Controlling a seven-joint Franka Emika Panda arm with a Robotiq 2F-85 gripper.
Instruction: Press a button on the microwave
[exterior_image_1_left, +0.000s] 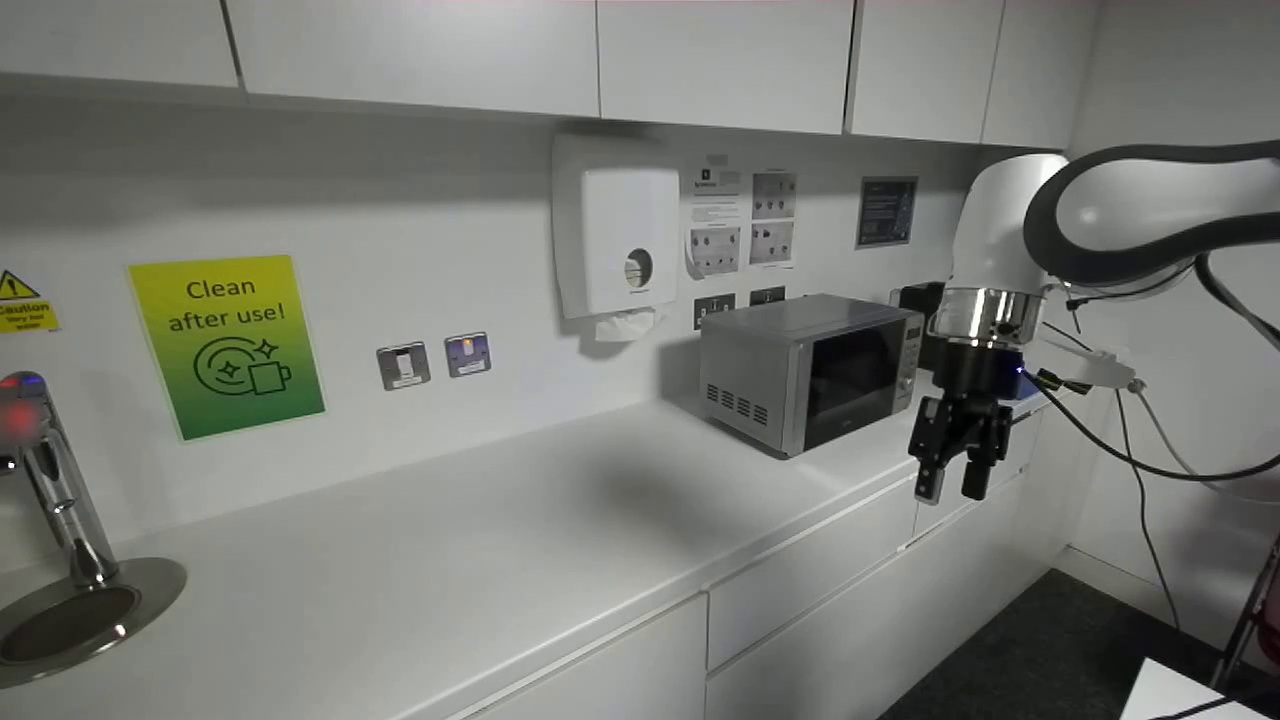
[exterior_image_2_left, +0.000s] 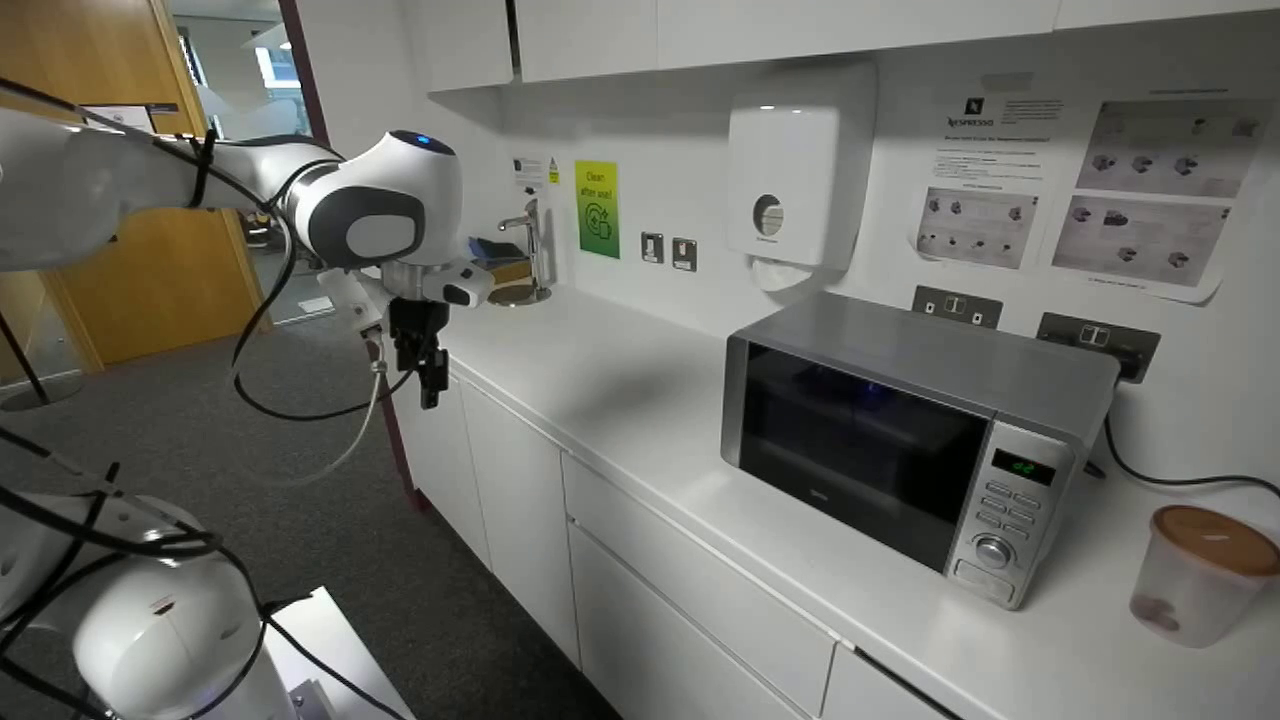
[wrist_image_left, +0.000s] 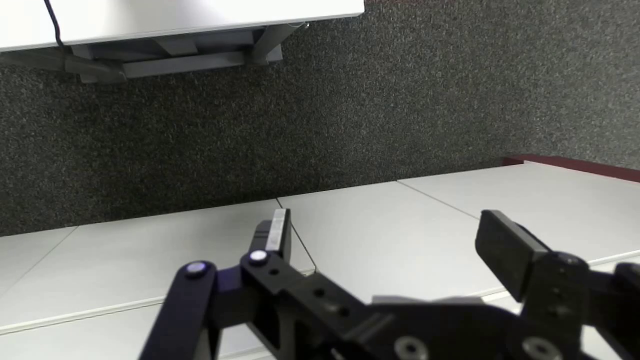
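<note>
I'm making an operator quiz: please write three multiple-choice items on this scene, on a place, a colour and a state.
1. Where is the microwave?
A) on the floor
B) on the counter
C) inside a cupboard

2. What colour are its display digits?
A) red
B) blue
C) green

3. How is the end effector?
A) open
B) shut
C) out of every view

1. B: both exterior views show it there.
2. C: an exterior view shows them lit green.
3. A: the wrist view shows its fingers wide apart.
</note>
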